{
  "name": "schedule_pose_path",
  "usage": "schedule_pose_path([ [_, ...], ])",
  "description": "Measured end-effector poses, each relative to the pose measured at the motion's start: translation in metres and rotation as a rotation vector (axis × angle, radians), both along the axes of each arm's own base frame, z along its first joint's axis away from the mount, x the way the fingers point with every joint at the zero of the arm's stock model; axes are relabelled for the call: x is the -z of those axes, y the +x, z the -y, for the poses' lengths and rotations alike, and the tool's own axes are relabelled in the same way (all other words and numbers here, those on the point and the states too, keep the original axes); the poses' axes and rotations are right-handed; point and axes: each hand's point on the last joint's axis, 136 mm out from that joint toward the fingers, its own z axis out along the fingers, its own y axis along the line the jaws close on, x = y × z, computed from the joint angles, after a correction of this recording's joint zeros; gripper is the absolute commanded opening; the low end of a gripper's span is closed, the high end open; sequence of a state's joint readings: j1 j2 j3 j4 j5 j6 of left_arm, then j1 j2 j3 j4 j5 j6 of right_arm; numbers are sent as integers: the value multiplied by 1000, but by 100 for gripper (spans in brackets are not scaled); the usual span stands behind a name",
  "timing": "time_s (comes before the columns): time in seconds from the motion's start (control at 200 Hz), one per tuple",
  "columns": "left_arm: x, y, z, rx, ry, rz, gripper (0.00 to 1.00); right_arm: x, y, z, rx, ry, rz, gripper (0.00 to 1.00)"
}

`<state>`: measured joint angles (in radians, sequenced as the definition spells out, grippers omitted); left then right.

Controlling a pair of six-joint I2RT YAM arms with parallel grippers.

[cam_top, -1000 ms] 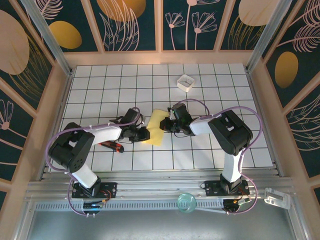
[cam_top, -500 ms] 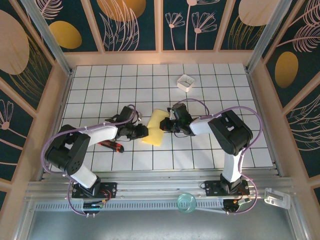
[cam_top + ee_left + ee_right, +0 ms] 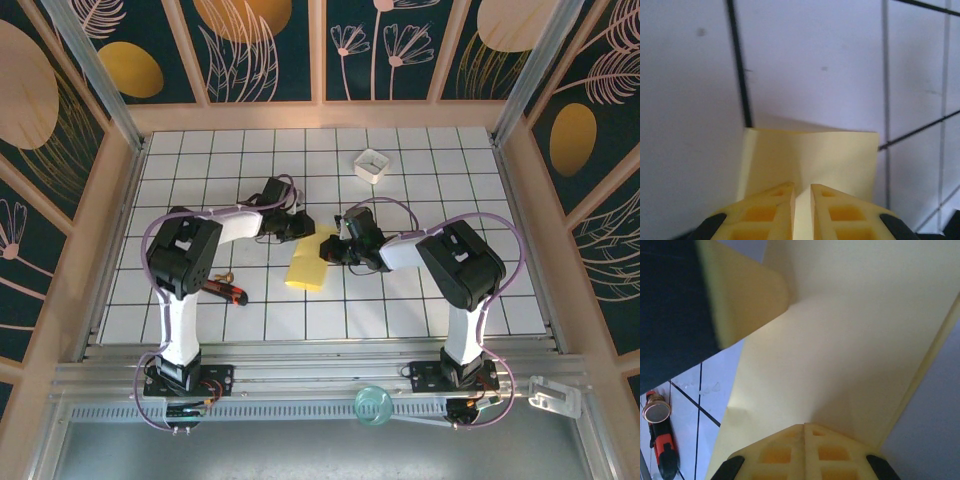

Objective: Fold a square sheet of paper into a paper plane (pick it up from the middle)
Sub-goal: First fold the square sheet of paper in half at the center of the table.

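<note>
I see a small white square box (image 3: 372, 166) near the far edge of the white gridded worktop (image 3: 420, 310), a little right of centre. A red and black hand tool (image 3: 226, 292) lies flat towards the near left corner.

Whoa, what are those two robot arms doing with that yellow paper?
They are folding it. The right gripper is shut on the partly folded yellow paper from its right side. The left gripper is over the far part of the paper, fingers a little apart. The paper lies on the gridded table between them. No plane shape yet.
</note>
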<state>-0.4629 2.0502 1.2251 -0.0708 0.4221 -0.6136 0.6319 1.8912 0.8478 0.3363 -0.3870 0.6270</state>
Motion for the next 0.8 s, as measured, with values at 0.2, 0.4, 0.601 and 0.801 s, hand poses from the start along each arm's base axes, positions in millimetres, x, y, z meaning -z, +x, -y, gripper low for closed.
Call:
schedule_pose_path([
  [0.2,0,9,-4,14,14,5,18,0,0,0,1,4,5,0],
  [0.4,-7,8,-5,22,7,21,25,-1,0,1,3,5,7,0],
  [0.601,-33,-21,-13,13,-52,32,26,-1,0,1,3,5,6,0],
  [0.801,-16,-50,-15,27,-45,-28,22,-1,0,1,3,5,6,0],
])
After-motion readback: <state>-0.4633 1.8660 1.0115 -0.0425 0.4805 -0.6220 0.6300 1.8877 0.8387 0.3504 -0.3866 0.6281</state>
